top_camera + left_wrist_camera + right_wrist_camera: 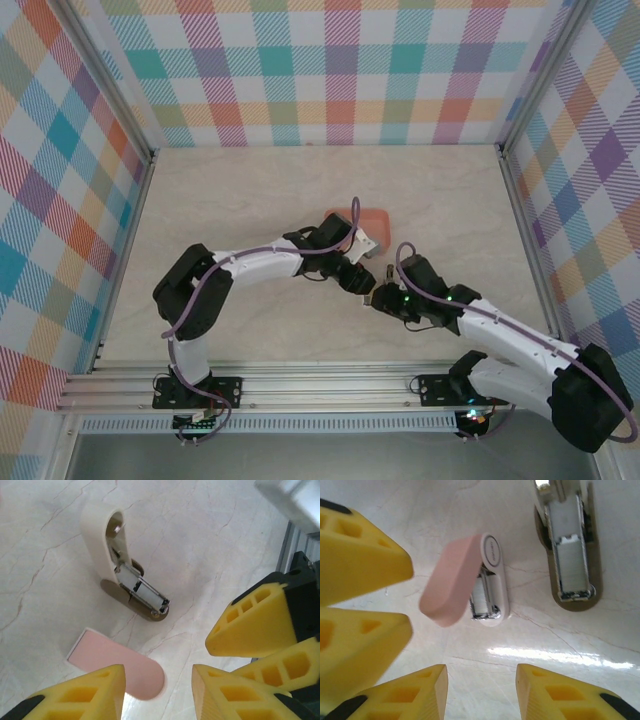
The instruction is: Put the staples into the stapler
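Pale marbled table [250, 200], coral tray [372, 217], stapler [122, 572] open, metal channel exposed

We get bright, even light from overhead, with only faint soft shadows on the table [250, 200]. In the right wrist view a white glare streak crosses its glossy surface. Up close, the yellow fingers [360, 560] blur at the frame edges; the centre is sharper.

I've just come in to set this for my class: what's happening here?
Two robot arms are at a stapler. It lies opened on the table, metal channel exposed, with a pink-lidded piece beside it. The left hand and right hand hover above them, both open and empty.
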### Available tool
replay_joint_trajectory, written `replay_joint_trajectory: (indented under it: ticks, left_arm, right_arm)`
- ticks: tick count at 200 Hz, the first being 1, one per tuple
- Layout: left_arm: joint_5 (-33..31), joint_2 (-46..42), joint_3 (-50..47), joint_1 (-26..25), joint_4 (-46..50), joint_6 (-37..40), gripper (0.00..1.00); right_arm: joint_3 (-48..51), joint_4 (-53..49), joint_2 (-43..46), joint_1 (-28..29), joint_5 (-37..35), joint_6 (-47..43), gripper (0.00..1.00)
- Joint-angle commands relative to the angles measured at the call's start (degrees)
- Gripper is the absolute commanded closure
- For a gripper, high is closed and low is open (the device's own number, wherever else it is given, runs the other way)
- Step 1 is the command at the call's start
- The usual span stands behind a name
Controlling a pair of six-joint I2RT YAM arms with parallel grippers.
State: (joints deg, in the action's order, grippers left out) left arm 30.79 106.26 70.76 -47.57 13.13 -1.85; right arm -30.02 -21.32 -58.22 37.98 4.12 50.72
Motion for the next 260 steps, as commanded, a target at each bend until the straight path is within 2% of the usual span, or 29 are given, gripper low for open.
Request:
replay_joint_trajectory:
  ticks: [1, 36, 60, 95, 197, 260]
  left_arm:
    - [-0.69, -1.93, -2.28, 1.27, -1.95, -2.95, 0.60]
    - [-1.32, -2.67, -4.05, 3.22, -3.19, -6.05, 0.60]
    - [-4.26, -3.76, -5.51, 4.89, -3.46, -8.45, 0.60]
    - [-5.93, -4.82, -8.09, 7.10, -4.07, -9.06, 0.60]
    - [-6.60, -5.93, -8.78, 7.58, -3.41, -7.23, 0.60]
    - [-6.52, -5.41, -8.51, 7.68, -3.37, -7.03, 0.60]
  right_arm:
    - [-3.25, -1.88, -1.75, -0.47, -0.16, -1.76, 0.59]
    - [-5.08, -1.75, -2.14, -1.56, 0.63, -1.77, 0.58]
    - [-6.09, -1.55, -3.58, -2.68, 2.05, -1.93, 0.58]
    - [-8.49, -1.20, -7.22, -3.17, 3.42, -2.78, 0.58]
    - [-9.51, -0.26, -15.70, -3.83, 5.12, -3.53, 0.63]
    - [-7.22, -2.34, -18.14, -3.87, 5.17, -1.97, 0.71]
